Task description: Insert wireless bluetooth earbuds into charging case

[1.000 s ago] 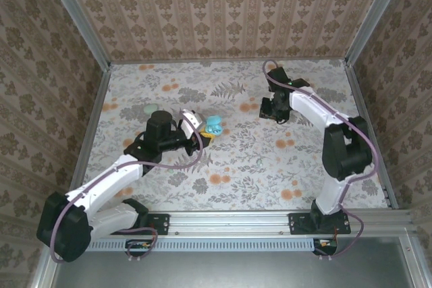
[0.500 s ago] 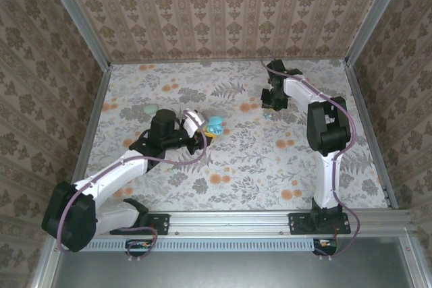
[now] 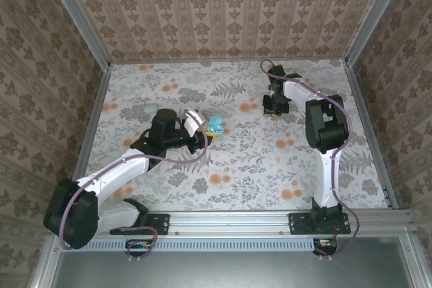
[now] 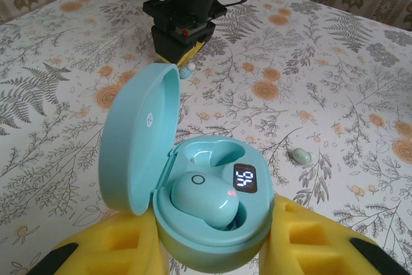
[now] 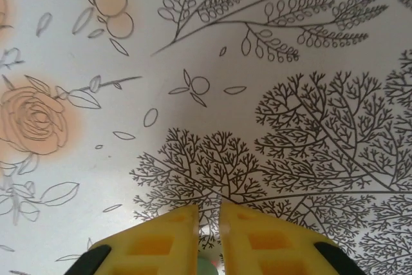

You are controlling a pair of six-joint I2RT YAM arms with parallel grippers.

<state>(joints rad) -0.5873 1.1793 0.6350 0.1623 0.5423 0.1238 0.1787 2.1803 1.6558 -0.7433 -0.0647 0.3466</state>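
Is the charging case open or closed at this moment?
Open. The charging case has its lid swung up at the left; inside, one earbud sits beside an empty socket.

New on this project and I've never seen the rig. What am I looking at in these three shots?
These are two robot arms bolted at the near edge of a table covered in floral cloth. The overhead picture comes from a fixed camera above and behind the arms. The other two come from a camera on each wrist. The yellow left fingers grip the open charging case, and one earbud sits inside it beside a lit display. The right fingers point down at the cloth, nearly together, and seem to pinch the second earbud.
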